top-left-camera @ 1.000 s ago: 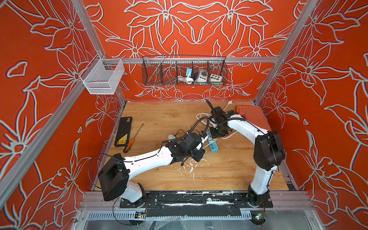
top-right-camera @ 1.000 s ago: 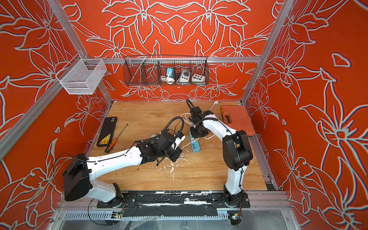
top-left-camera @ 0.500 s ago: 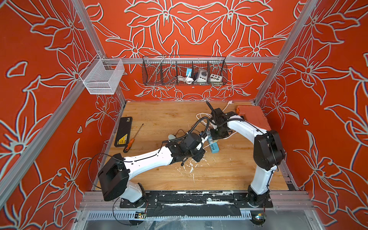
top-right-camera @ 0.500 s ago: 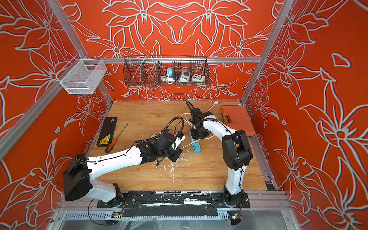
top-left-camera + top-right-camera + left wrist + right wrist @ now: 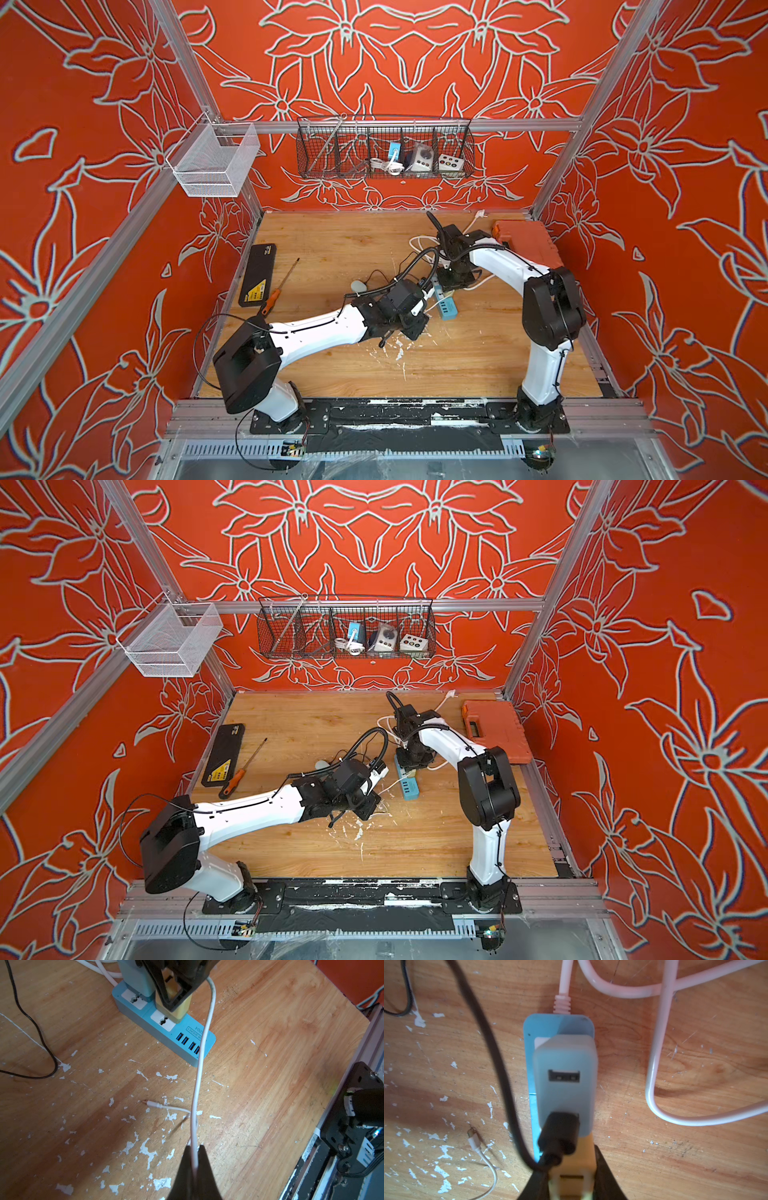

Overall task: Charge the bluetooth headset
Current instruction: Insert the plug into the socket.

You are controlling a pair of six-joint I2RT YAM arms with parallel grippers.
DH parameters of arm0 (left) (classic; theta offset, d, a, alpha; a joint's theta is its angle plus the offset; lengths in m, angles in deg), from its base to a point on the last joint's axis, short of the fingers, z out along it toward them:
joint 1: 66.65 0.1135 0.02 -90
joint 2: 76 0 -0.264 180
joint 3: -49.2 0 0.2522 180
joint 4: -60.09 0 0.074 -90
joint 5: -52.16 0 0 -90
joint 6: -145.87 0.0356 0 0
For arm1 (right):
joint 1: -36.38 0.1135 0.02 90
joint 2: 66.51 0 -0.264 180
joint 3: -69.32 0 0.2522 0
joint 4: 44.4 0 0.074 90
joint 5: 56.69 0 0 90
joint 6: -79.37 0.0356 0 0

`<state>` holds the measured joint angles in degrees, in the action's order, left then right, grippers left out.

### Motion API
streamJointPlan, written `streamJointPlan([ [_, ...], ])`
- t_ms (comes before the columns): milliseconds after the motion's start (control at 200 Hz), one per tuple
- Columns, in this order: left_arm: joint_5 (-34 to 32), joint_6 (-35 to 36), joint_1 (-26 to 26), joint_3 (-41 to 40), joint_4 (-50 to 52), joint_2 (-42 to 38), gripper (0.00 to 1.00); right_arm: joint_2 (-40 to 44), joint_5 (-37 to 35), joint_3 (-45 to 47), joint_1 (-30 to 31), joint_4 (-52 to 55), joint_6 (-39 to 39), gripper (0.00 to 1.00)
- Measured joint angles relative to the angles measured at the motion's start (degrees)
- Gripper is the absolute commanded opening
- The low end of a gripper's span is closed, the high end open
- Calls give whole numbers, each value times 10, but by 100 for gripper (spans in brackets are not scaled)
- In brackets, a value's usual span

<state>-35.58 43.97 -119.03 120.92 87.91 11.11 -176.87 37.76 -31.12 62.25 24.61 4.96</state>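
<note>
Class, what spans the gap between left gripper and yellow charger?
A white cable, pinched in the left gripper, runs towards the yellow charger over the blue power strip at its USB end; the left wrist view shows it.

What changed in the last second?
Both arms shifted slightly, as both top views show. The left end effector stays shut on the white cable. The right end effector stays clamped on the yellow adapter at the blue strip.
</note>
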Motion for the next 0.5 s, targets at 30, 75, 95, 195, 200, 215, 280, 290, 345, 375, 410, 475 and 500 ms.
streamJointPlan([
  [30,0,0,0,0,0,1,0,0,-1,0,1,0,1,15],
  [75,0,-1,1,0,0,1,0,0,-3,0,2,0,2,15],
  [95,0,-1,1,0,0,1,0,0,-4,0,3,-1,2,14],
  [195,0,-1,3,0,0,1,0,-2,-9,1,5,-3,5,14],
  [200,0,-1,3,0,0,1,0,-2,-10,1,5,-3,5,14],
  [215,0,-1,3,0,0,1,0,-2,-10,1,6,-4,5,14],
  [280,0,-2,3,0,0,1,0,-2,-12,4,7,-8,7,14],
  [290,0,-2,3,0,0,1,0,-2,-12,4,7,-8,7,14],
  [345,0,-2,3,0,0,1,0,-1,-14,7,8,-12,9,15],
  [375,0,-2,3,0,0,1,0,1,-14,9,8,-14,10,15],
  [410,0,-2,3,0,0,1,0,2,-14,10,8,-16,11,16],
  [475,0,-2,3,0,0,1,0,4,-14,12,8,-17,13,18],
  [500,0,-3,3,0,0,1,0,5,-14,12,8,-18,13,19],
])
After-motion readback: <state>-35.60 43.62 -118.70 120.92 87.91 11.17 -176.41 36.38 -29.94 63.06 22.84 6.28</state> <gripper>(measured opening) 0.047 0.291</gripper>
